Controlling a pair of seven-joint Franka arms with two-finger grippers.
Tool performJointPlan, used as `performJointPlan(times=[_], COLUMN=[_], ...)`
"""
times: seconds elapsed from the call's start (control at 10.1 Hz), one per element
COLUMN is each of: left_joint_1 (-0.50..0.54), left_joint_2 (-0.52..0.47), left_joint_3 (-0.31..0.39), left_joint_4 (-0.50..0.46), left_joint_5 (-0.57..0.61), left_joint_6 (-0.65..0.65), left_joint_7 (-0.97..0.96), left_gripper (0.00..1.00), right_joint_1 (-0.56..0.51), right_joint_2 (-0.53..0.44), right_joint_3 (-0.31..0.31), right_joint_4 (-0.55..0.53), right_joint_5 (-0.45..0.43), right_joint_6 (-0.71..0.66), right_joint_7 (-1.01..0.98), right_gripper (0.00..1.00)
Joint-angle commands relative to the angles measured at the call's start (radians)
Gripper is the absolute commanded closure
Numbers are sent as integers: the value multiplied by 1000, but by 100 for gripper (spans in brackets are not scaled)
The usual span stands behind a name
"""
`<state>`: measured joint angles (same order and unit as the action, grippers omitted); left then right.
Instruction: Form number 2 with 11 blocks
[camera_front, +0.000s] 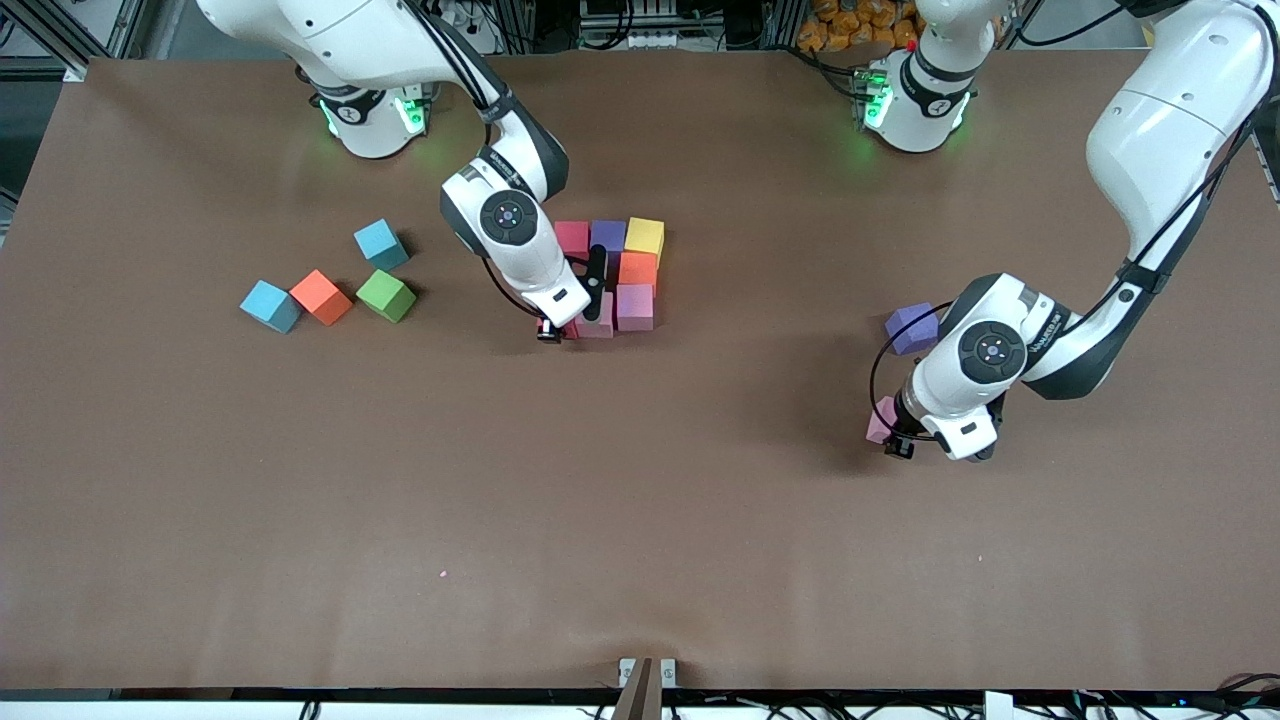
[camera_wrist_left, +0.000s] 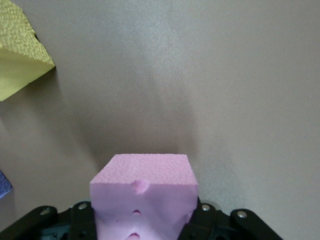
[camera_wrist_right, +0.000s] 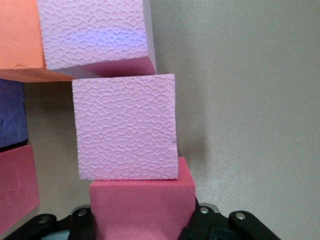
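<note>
left gripper (camera_front: 893, 432) clamps pink cube (camera_wrist_left: 144, 192), toward left arm's end from cluster | right gripper (camera_front: 572, 330) grips red cube (camera_wrist_right: 142, 207) at cluster's near edge, touching pink block (camera_wrist_right: 125, 127) | cluster (camera_front: 620, 270): red, purple, yellow, orange, pink

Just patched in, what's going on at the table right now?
Both arms are working blocks toward a figure mid-table. The right gripper is down at the cluster, jaws shut on a red block set against a pink block. The left gripper, toward the left arm's end, holds another pink block, with a purple block beside it. An orange block, a green block and two light-blue cubes wait toward the right arm's end.
</note>
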<state>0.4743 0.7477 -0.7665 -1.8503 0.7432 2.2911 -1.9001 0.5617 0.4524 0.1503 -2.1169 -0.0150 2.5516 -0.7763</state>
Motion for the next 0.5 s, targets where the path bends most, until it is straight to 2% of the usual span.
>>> performJointPlan(times=[0.0, 0.4], left_joint_1=[-3, -10], left_joint_2=[-21, -22], left_joint_3=[-2, -2], left_joint_4=[-7, -7], left_joint_5=[25, 25], left_joint_6=[-18, -19], left_joint_7=[-17, -17], left_gripper=[47, 47], right_joint_1=[15, 23], right_joint_2=[3, 9], right_joint_3=[0, 0], right_joint_4=[0, 2], right_joint_5=[18, 18], right_joint_6=[-2, -1], right_joint_7=[6, 6], right_gripper=[65, 65])
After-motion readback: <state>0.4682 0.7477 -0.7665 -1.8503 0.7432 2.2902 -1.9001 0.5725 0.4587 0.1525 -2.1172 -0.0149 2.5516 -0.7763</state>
